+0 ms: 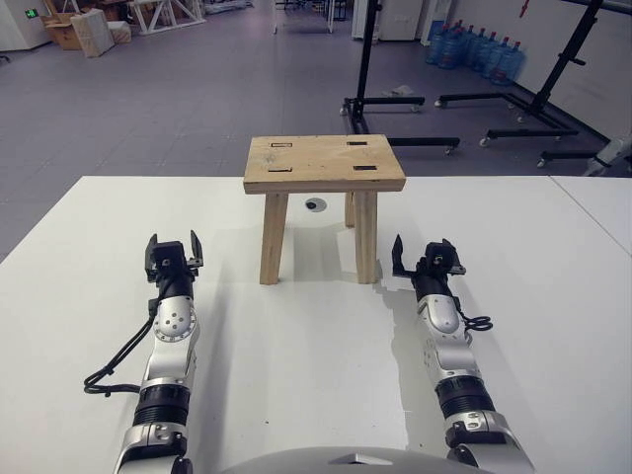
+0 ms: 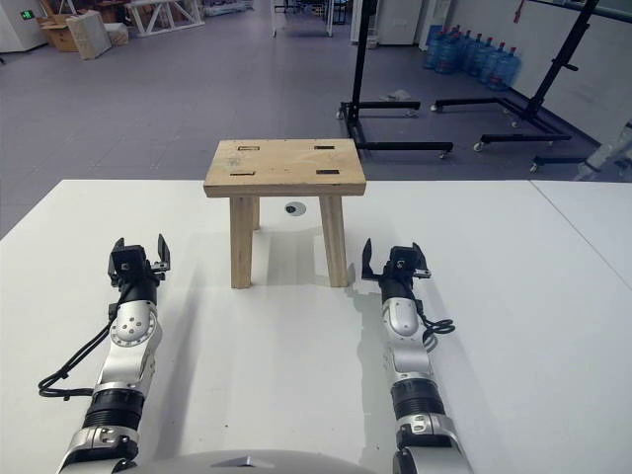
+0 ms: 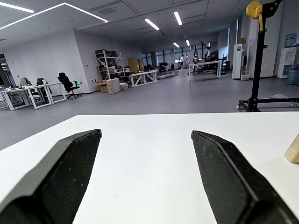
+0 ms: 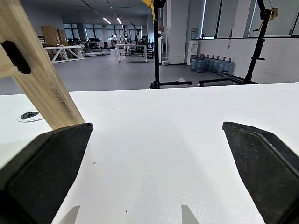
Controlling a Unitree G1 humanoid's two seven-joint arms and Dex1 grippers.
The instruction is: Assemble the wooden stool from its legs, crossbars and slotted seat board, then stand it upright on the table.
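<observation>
The wooden stool [image 1: 324, 168] stands upright on the white table [image 1: 296, 336], its slotted seat board [image 2: 284, 166] level on top of the legs [image 1: 273, 239]. My left gripper [image 1: 175, 246] is held above the table to the left of the stool, open and holding nothing. On the stool's other side my right gripper [image 1: 425, 256] is open and free, close to the front right leg [image 1: 365, 237]. That leg [image 4: 39, 79] rises beside one finger in the right wrist view. A corner of a leg [image 3: 293, 150] shows past the left gripper's fingers [image 3: 233, 182].
A round cable hole [image 1: 315, 204] sits in the table behind the stool. A second table [image 1: 602, 202] adjoins on the right. Black stand frames [image 1: 395, 109] and water bottles [image 1: 474, 49] are on the floor beyond. A black cable [image 1: 109, 380] loops by my left arm.
</observation>
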